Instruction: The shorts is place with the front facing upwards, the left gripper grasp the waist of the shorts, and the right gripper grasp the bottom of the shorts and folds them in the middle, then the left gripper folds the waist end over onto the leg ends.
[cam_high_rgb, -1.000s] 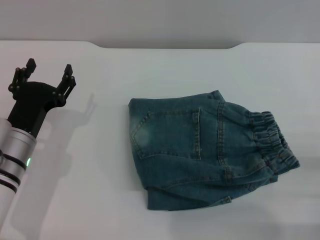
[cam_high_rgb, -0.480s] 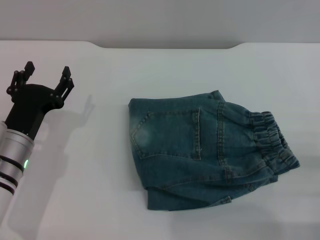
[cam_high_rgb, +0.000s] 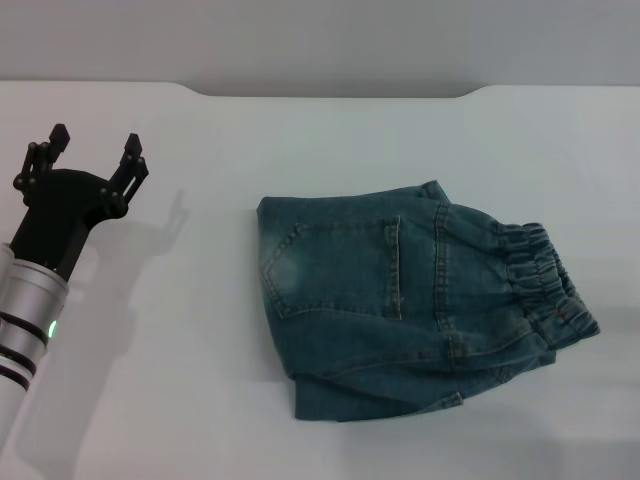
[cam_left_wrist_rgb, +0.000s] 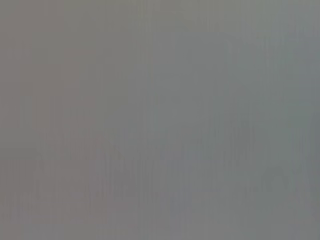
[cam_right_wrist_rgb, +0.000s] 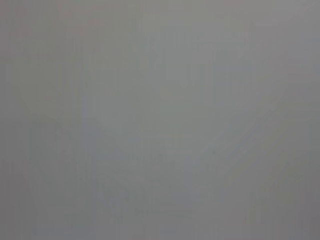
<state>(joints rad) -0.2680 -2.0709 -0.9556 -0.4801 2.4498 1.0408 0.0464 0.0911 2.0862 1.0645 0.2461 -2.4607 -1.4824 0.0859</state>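
Note:
The blue denim shorts (cam_high_rgb: 400, 300) lie folded into a compact stack at the middle of the white table. A back patch pocket faces up on the top layer. The gathered elastic waist (cam_high_rgb: 545, 285) is on top at the stack's right end. The leg hems are hidden under the fold. My left gripper (cam_high_rgb: 92, 150) hovers far to the left of the shorts, open, with nothing between its fingers. Both wrist views show only plain grey. The right gripper is out of view.
The white table (cam_high_rgb: 200, 400) spreads wide around the shorts. Its far edge runs across the top of the head view, with a grey wall behind.
The left gripper has drawn slightly further left and back from the shorts. The shorts have not moved.

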